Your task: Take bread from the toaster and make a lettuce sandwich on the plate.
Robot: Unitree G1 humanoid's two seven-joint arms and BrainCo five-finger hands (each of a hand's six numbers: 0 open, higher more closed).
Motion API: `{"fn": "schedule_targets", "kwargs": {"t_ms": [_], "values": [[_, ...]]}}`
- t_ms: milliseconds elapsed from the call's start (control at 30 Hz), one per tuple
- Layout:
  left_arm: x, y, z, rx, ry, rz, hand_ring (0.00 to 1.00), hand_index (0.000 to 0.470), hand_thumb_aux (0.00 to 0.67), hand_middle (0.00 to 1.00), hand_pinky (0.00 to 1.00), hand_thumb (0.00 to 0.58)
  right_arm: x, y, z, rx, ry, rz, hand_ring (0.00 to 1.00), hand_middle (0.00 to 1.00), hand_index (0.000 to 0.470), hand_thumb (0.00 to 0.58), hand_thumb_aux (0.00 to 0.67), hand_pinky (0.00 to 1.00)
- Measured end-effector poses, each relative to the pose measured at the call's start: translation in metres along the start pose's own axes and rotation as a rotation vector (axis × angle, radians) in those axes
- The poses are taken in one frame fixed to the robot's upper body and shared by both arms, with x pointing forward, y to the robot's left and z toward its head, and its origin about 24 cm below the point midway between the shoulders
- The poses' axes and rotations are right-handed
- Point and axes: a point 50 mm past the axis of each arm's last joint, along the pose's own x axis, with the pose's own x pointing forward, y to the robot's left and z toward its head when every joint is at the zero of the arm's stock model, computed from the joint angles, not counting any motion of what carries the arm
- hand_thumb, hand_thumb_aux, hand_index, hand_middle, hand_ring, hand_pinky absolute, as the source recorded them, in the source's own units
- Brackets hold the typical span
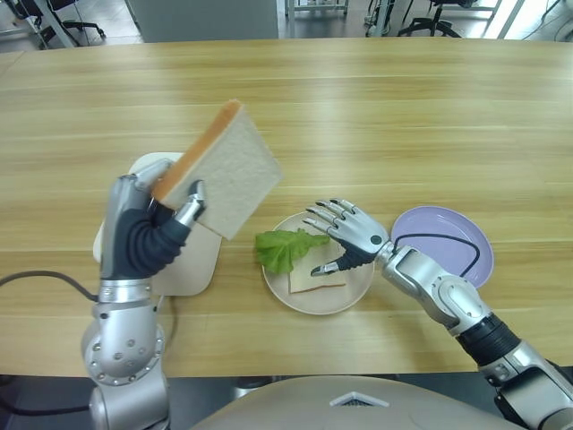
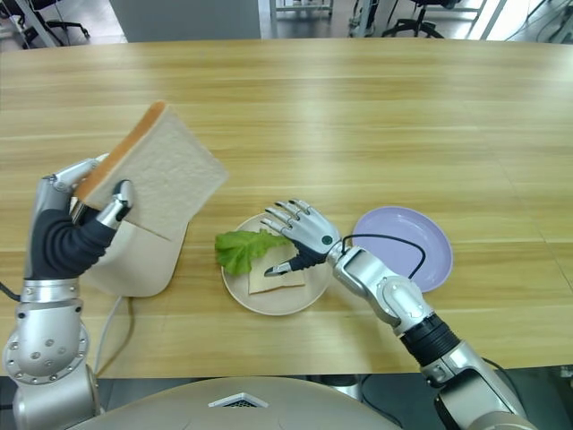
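- While the left hand [image 1: 166,224] stands at the left of the frame, its fingers are closed on the lower corner of a slice of bread [image 1: 231,170]. The slice is held tilted in the air above the white toaster [image 1: 192,262].
- I judge this slice to be light, soft and easy to dent or tear. A grip at one corner may let it sag, so a gentle hold along the crust edge seems safer.
- Its forearm rises from the bottom edge of the frame, with the wrist bent toward the centre.
- At the centre, the right hand [image 1: 347,231] hovers over the beige plate [image 1: 354,288]. Its fingers are spread wide and hold nothing, and the thumb points down close to a second bread slice [image 1: 315,279] lying on the plate.
- A lettuce leaf [image 1: 282,246] lies on the left part of this plate and hangs over the rim. It looks limp and perhaps slippery.
- A purple plate [image 1: 466,235] stands just right of the beige one, on the wooden table [image 1: 376,107].
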Motion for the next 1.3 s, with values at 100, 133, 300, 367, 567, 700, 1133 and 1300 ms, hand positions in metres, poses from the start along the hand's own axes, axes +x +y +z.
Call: {"fn": "schedule_targets", "kwargs": {"t_ms": [100,133,300,367,567,700,1133,1300], "values": [[-0.001,-0.009,0.005,-0.037,-0.017,-0.024,1.00,0.460,0.670,1.00,1.00,0.580,0.002,0.005,0.005,-0.022,-0.014,-0.007,0.00,0.00,0.325,0.530,0.473,0.00],[-0.001,-0.011,0.006,-0.043,-0.023,-0.028,1.00,0.460,0.670,1.00,1.00,0.580,0.002,0.009,0.006,-0.019,-0.017,0.001,0.00,0.00,0.346,0.545,0.504,0.00],[-0.002,-0.017,0.011,-0.059,-0.045,-0.044,1.00,0.460,0.670,1.00,1.00,0.580,0.008,0.029,0.017,-0.015,-0.033,0.042,0.00,0.00,0.426,0.577,0.620,0.00],[-0.002,-0.018,0.012,-0.063,-0.048,-0.042,1.00,0.460,0.670,1.00,1.00,0.580,0.012,0.036,0.023,-0.012,-0.042,0.051,0.00,0.00,0.422,0.576,0.615,0.00],[-0.003,-0.021,0.014,-0.075,-0.054,-0.049,1.00,0.460,0.670,1.00,1.00,0.580,0.024,0.039,0.027,-0.029,-0.042,0.011,0.00,0.00,0.287,0.498,0.418,0.00],[-0.003,-0.021,0.015,-0.074,-0.052,-0.044,1.00,0.460,0.670,1.00,1.00,0.580,0.024,0.039,0.027,-0.028,-0.039,0.001,0.00,0.00,0.460,0.580,0.670,0.00],[-0.003,-0.022,0.016,-0.073,-0.054,-0.038,1.00,0.460,0.670,1.00,1.00,0.580,0.020,0.008,0.012,-0.002,-0.009,-0.099,0.00,0.00,0.460,0.580,0.670,0.00],[-0.003,-0.022,0.016,-0.076,-0.058,-0.035,1.00,0.460,0.670,1.00,1.00,0.580,0.020,0.005,0.009,0.012,0.003,-0.105,0.00,0.00,0.460,0.580,0.670,0.00]]}}
